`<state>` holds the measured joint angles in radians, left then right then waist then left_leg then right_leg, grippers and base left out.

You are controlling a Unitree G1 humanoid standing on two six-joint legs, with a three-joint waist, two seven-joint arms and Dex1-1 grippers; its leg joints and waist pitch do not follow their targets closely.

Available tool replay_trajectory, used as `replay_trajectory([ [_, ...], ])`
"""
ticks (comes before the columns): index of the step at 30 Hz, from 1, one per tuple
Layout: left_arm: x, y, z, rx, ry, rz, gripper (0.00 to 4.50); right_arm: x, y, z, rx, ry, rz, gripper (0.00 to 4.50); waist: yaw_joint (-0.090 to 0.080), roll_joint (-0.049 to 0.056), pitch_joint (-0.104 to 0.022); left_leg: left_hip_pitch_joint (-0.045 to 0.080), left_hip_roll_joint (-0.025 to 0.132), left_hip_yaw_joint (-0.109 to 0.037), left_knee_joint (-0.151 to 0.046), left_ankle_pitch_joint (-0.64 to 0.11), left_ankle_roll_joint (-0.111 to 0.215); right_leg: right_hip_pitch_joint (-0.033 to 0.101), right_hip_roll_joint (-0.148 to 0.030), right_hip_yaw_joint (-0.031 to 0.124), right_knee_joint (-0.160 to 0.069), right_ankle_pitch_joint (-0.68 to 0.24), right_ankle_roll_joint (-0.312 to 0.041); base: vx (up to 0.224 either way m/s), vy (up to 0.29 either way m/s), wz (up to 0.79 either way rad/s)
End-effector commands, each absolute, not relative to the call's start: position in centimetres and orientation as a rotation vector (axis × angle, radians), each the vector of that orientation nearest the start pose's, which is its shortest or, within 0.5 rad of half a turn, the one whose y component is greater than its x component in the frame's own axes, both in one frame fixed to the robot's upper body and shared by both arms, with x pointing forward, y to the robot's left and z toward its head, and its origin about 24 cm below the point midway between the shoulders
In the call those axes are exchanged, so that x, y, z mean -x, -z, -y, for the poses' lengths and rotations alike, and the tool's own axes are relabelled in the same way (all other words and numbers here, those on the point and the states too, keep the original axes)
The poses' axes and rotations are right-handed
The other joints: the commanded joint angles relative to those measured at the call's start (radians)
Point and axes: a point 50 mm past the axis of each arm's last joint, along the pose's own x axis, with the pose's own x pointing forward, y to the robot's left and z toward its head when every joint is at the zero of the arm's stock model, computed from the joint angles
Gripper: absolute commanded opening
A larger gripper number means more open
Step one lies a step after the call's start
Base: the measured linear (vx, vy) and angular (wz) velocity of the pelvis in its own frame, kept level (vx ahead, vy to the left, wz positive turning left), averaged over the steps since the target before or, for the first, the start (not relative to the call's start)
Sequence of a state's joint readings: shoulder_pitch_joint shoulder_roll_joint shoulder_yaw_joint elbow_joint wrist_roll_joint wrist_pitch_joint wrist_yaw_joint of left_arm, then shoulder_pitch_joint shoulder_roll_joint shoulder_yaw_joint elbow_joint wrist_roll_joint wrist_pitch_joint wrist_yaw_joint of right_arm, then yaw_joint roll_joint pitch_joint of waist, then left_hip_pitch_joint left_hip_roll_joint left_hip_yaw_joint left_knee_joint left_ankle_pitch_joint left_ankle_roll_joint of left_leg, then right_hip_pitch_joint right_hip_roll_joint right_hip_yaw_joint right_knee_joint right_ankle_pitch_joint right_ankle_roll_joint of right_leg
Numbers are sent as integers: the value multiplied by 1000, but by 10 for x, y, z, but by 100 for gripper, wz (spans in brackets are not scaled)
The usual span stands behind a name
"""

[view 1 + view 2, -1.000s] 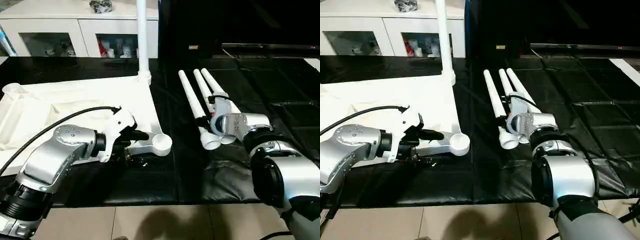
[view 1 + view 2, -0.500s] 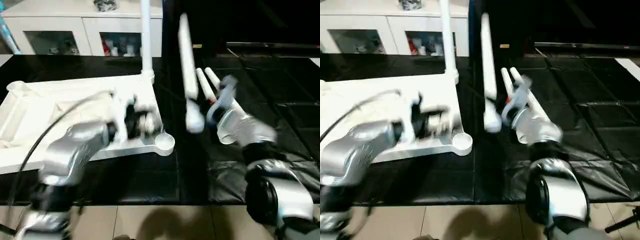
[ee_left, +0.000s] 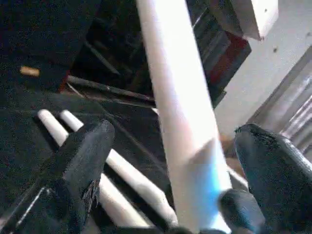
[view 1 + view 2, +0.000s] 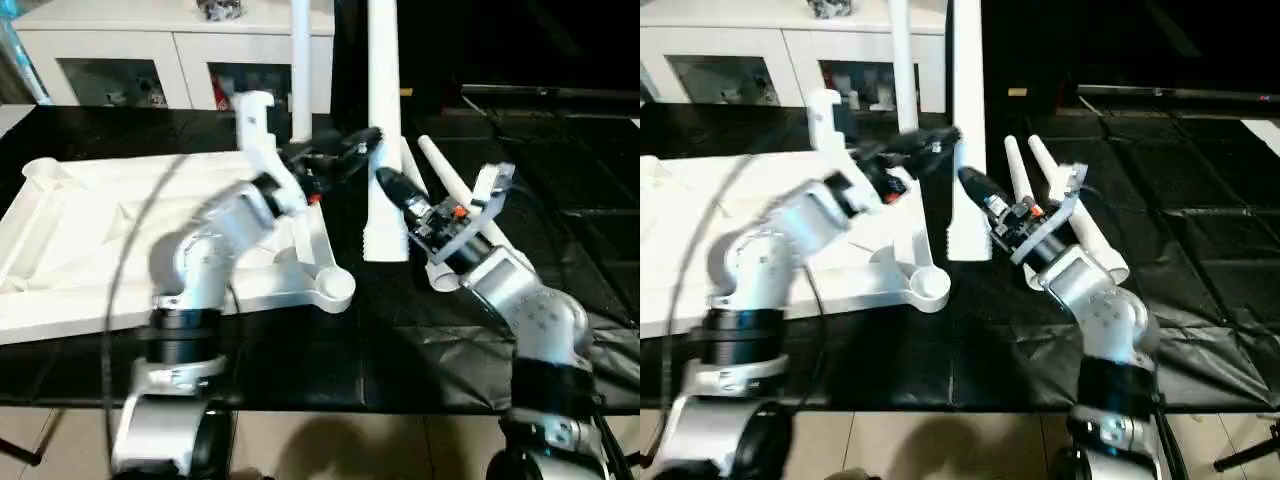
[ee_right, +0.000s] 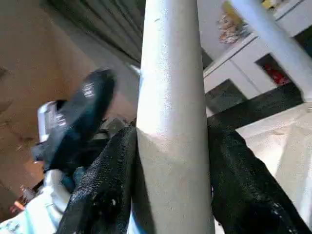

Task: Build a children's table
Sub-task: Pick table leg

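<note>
The white tabletop (image 4: 100, 230) lies underside up on the black mat, with one leg (image 4: 300, 70) standing in its far right corner socket. Its near right socket (image 4: 335, 288) is empty. My right gripper (image 4: 395, 190) is shut on a second white leg (image 4: 383, 120) and holds it upright above the mat; in the right wrist view that leg (image 5: 173, 122) is pressed between the black fingers (image 5: 107, 190). My left gripper (image 4: 345, 160) is raised to the same leg, open. Its fingers (image 3: 83, 161) stand apart on either side of the held leg (image 3: 180, 112).
Two loose legs (image 4: 445, 175) lie on the mat behind my right arm. A white glass-door cabinet (image 4: 120, 70) stands along the back. The black mat (image 4: 570, 200) stretches to the right; tiled floor runs along the near edge.
My right gripper lifted one leg off the mat and turned it upright. My left arm rose from the near corner socket up to that leg.
</note>
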<state>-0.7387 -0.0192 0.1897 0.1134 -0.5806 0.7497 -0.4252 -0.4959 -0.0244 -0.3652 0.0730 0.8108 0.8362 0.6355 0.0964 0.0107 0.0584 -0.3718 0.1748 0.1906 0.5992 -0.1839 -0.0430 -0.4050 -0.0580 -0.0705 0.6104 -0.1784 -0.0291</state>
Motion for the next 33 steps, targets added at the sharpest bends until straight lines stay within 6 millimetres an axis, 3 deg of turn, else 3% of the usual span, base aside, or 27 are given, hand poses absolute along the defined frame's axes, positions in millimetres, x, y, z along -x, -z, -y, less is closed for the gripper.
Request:
replay_trajectory([
  [1, -343, -192, -70, 570, 842, -51, 450, -307, -136, 125, -876, -929, -45, 184, 7, -10, -73, 8, 45, -25, -61, -102, 38, 55, -85, 48, -88, -278, -123, 0, 0, 0],
  [8, -344, -192, -65, 585, 820, -69, 450, -309, -135, 118, -721, -839, -73, 184, 7, -13, -71, 7, 47, -27, -65, -99, 18, 53, -85, 50, -88, -280, -110, 0, 0, 0],
  [9, -343, -193, -64, 601, 820, -82, 422, -310, -137, 112, -634, -825, -67, 184, 7, -13, -71, 7, 47, -26, -64, -104, 11, 54, -86, 50, -86, -277, -109, 0, 0, 0],
  [11, -343, -192, -63, 609, 799, -101, 416, -311, -139, 108, -559, -793, -46, 184, 6, -18, -71, 6, 47, -25, -64, -105, 11, 55, -87, 52, -86, -274, -107, 0, 0, 0],
  [21, -354, -189, -64, 585, 556, -111, 330, -311, -131, 84, -121, -730, -6, 184, 1, -19, -69, 4, 45, -27, -62, -113, 18, 56, -83, 53, -87, -250, -89, 0, 0, 0],
  [25, -358, -190, -70, 602, 497, -103, 314, -312, -130, 82, -81, -716, 13, 184, -3, -18, -68, 4, 45, -28, -62, -122, 25, 56, -82, 53, -86, -245, -96, 0, 0, 0],
  [28, -360, -191, -74, 619, 462, -99, 278, -313, -130, 80, -33, -705, 35, 184, -4, -18, -69, 4, 45, -27, -61, -119, 32, 57, -83, 53, -83, -223, -110, 0, 0, 0],
  [33, -359, -193, -69, 652, 463, -103, 241, -314, -129, 79, 12, -692, 55, 184, -6, -19, -68, 4, 45, -26, -60, -120, 42, 57, -82, 53, -82, -216, -124, 0, 0, 0],
])
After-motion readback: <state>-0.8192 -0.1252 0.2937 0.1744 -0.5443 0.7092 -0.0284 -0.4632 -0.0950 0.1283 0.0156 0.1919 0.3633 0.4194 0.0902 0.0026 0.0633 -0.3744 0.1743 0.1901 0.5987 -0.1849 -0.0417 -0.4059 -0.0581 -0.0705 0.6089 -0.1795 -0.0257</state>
